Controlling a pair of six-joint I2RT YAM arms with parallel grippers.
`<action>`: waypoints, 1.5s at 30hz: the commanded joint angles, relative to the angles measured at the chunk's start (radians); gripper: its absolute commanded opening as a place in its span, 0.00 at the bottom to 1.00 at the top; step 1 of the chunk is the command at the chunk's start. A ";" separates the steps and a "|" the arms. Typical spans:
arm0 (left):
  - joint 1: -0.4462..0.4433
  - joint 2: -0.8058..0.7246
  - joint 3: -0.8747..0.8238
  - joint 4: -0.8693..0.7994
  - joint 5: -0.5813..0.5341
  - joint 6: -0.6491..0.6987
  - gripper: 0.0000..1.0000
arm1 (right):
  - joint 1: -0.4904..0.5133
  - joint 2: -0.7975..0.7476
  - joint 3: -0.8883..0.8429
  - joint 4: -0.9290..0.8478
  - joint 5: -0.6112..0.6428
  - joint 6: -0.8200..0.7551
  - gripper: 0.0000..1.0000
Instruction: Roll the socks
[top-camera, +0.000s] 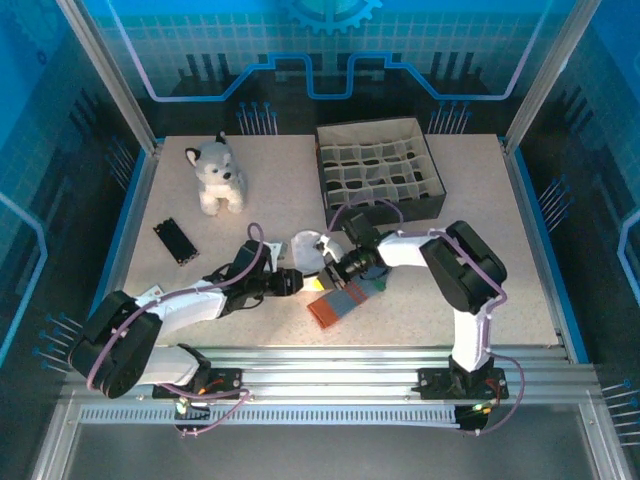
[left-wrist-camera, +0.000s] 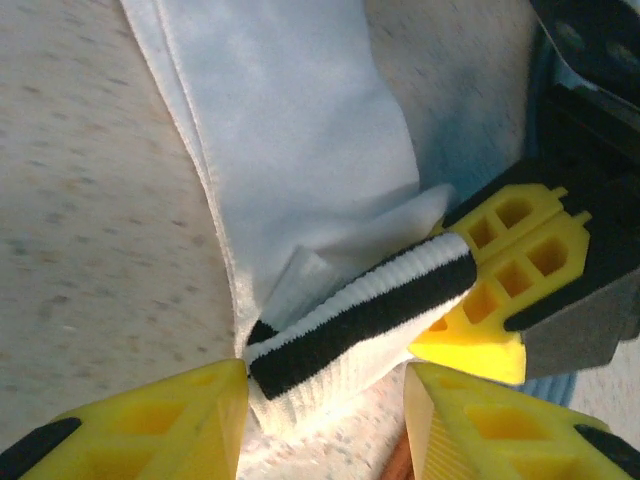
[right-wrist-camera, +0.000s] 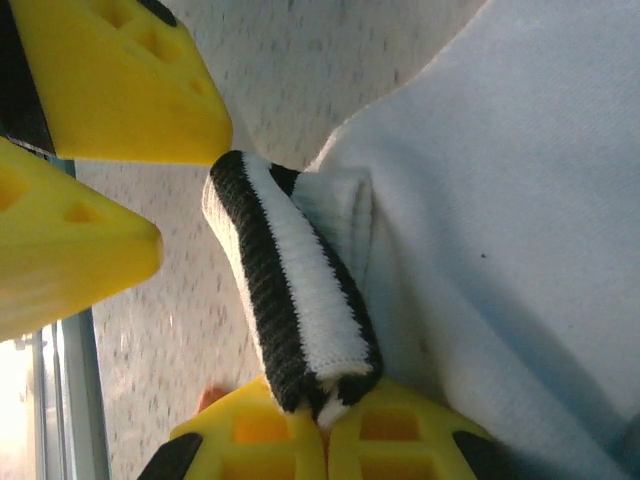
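- White sock (left-wrist-camera: 290, 130) is laid flat on table (left-wrist-camera: 90, 200) between the arms, with striped cuff (left-wrist-camera: 360, 310) turned up as the roll's start.
- One cuff end is clamped by right gripper (right-wrist-camera: 325, 415).
- Left gripper (left-wrist-camera: 325, 400) is spread around the other end; nothing is gripped.
- Both ends should be pinched level and turned together, so a tight, straight roll is formed.
- Grey-blue sock (top-camera: 345, 298) is seen just beside.

The top camera looks steeply down from above and behind the arm bases, which sit at its lower edge, and takes in the whole table (top-camera: 480, 280). Both wrist cameras sit very close to the tabletop, facing each other across the striped cuff of the white sock (left-wrist-camera: 300, 120). The left gripper (left-wrist-camera: 325, 420) and right gripper (right-wrist-camera: 325, 440) each sit at the bottom of their own view, and each view also catches the other's yellow fingers (right-wrist-camera: 100, 80).
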 joint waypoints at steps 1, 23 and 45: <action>0.058 -0.019 -0.028 0.050 0.009 -0.078 0.45 | 0.037 0.084 0.139 -0.187 0.044 -0.050 0.00; 0.169 0.082 0.017 0.123 0.245 0.167 0.45 | -0.028 0.135 0.150 -0.225 0.021 -0.017 0.00; 0.126 0.352 0.220 -0.075 0.171 0.160 0.08 | -0.052 0.002 0.051 -0.186 0.048 0.005 0.36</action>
